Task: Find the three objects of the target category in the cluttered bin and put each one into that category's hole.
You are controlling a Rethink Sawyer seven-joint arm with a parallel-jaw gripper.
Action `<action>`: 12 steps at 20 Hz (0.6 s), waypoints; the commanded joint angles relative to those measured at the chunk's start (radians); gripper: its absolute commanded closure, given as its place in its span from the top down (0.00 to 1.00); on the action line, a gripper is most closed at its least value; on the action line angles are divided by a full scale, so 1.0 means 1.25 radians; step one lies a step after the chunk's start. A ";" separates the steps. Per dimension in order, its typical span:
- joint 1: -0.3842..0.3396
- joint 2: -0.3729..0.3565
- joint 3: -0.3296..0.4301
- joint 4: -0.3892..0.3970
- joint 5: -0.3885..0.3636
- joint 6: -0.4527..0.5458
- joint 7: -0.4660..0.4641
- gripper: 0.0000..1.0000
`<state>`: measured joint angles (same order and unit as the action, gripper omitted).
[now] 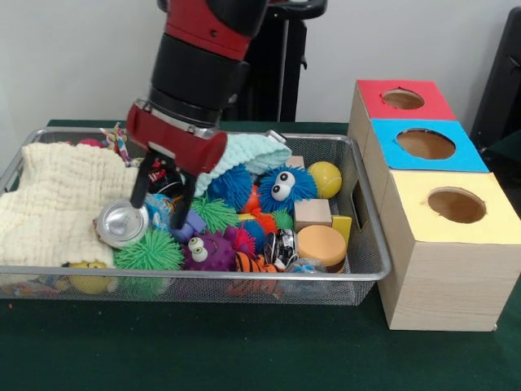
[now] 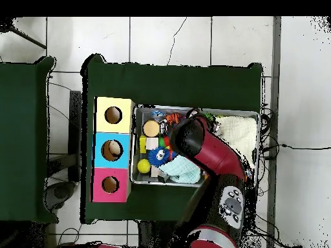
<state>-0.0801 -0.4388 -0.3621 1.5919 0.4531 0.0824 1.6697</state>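
Wire bin (image 1: pixel 370 261) crammed with spiky toys, blocks, cream cloth (image 1: pixel 61 199); claw (image 1: pixel 163 199) spread open over silver can (image 1: pixel 122 222); red, blue, yellow holed boxes (image 1: pixel 444 236) alongside.

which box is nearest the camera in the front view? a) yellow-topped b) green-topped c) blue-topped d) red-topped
a: the yellow-topped wooden box with a round hole sits lowest and closest in the front view, with the blue-topped box behind it and the red-topped box farthest back.
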 commanded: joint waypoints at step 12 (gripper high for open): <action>-0.024 0.003 0.122 0.111 0.000 -0.065 0.240 1.00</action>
<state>-0.0264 -0.4277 -0.3551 1.6055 0.4832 0.0394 1.7465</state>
